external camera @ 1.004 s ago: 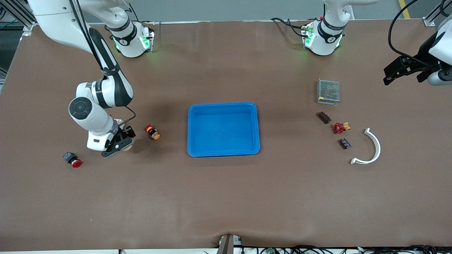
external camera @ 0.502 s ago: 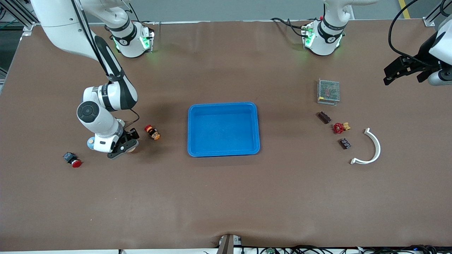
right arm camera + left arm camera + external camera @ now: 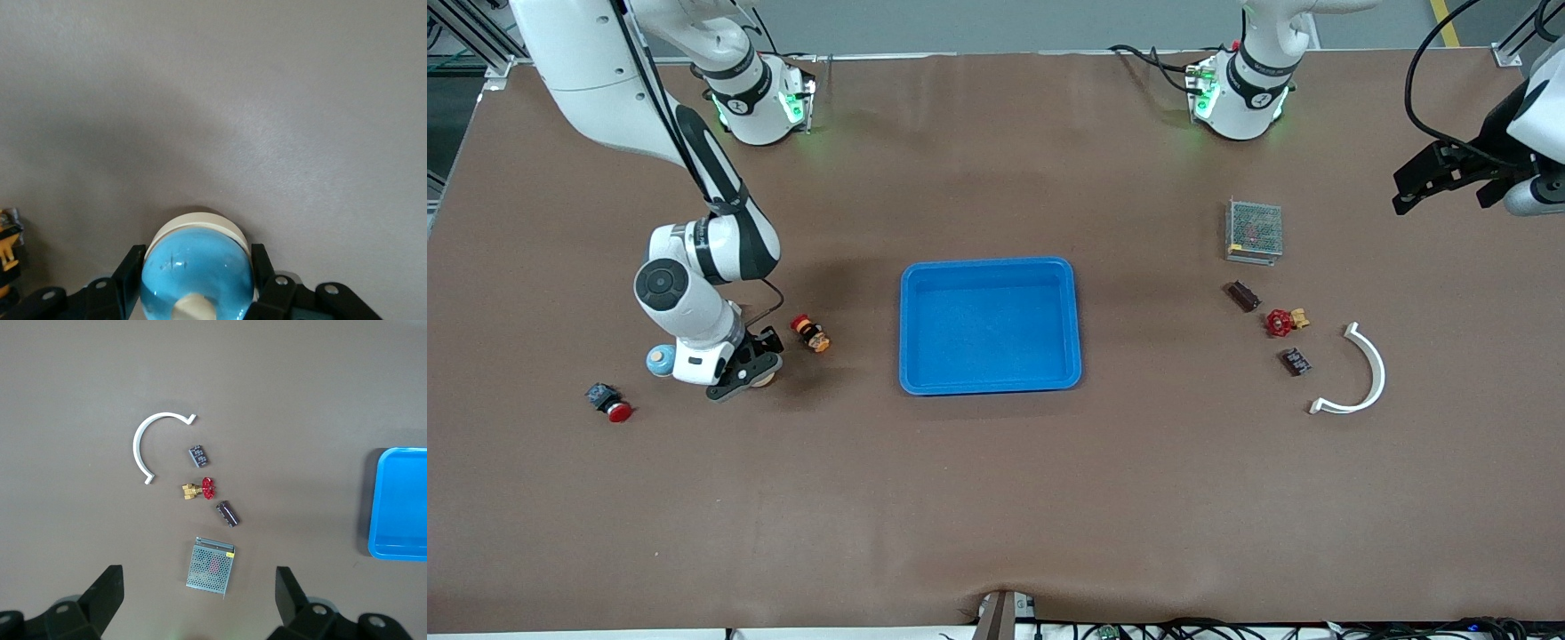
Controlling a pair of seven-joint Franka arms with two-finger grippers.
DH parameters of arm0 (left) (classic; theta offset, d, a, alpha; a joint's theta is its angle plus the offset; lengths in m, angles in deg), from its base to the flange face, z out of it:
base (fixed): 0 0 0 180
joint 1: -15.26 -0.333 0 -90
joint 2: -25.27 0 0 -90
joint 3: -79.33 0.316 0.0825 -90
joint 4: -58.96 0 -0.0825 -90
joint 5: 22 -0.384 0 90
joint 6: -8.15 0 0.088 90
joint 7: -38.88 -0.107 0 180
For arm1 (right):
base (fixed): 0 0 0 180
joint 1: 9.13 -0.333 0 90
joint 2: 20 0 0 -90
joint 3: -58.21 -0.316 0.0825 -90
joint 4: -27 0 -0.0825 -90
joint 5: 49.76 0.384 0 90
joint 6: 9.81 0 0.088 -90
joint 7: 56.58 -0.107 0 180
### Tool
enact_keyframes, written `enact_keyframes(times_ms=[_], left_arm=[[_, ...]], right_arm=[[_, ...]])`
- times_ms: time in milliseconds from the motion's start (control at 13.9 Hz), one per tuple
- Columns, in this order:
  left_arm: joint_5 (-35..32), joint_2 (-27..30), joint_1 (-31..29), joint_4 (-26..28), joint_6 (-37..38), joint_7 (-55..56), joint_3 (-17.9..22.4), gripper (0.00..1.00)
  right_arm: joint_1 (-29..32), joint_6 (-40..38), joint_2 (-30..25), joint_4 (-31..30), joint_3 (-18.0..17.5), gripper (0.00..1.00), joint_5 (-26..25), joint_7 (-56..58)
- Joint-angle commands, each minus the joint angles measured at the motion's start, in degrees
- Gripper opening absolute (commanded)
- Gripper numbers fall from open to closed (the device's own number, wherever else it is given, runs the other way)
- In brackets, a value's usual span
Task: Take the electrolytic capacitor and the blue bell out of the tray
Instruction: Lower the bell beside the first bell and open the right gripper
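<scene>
**Blue bell out of the tray, gripped at its dome**

The right claw [image 3: 744, 373] pinches the blue bell [image 3: 196, 267] across its smooth, hard dome, over the desk [image 3: 996, 498] well clear of the empty tray [image 3: 989, 265]; probably light but slippery. The left claw [image 3: 199, 603] waits spread above parts toward its end.

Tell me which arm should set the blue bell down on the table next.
Right. The right gripper already has its fingers shut on the blue bell, low over the table and outside the tray. The left gripper waits open at its own end.
</scene>
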Motion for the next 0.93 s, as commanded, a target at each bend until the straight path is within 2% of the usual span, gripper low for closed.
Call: enact_keyframes(times_ms=[0, 287, 358, 430, 502, 860], left_arm=[[-0.71, 0.05, -0.09, -0.2, -0.21, -0.92, -0.06, 1.0], [-0.8, 0.05, -0.09, -0.02, -0.21, -1.01, -0.06, 1.0], [-0.71, 0.06, -0.09, -0.02, -0.21, -1.01, -0.06, 1.0], [-0.71, 0.06, -0.09, -0.02, -0.21, -1.01, -0.06, 1.0], [-0.71, 0.06, -0.09, -0.02, -0.12, -1.01, -0.06, 1.0], [-0.8, -0.03, -0.09, -0.11, -0.12, -0.92, -0.06, 1.0]], right_arm=[[1.3, 1.55, 0.25, -0.63, -0.84, 0.44, -1.06, 0.6], [1.39, 1.73, 0.51, -0.54, -0.84, 0.44, -1.06, 0.6], [1.39, 1.73, 0.51, -0.54, -0.84, 0.48, -1.06, 0.6], [1.39, 1.65, 0.51, -0.45, -0.84, 0.8, -1.06, 0.43], [1.56, 1.64, 0.51, -0.28, -0.93, 1.0, -1.06, 0.43], [2.09, -0.37, 0.07, 1.04, -1.02, 1.0, -0.45, -0.27]])
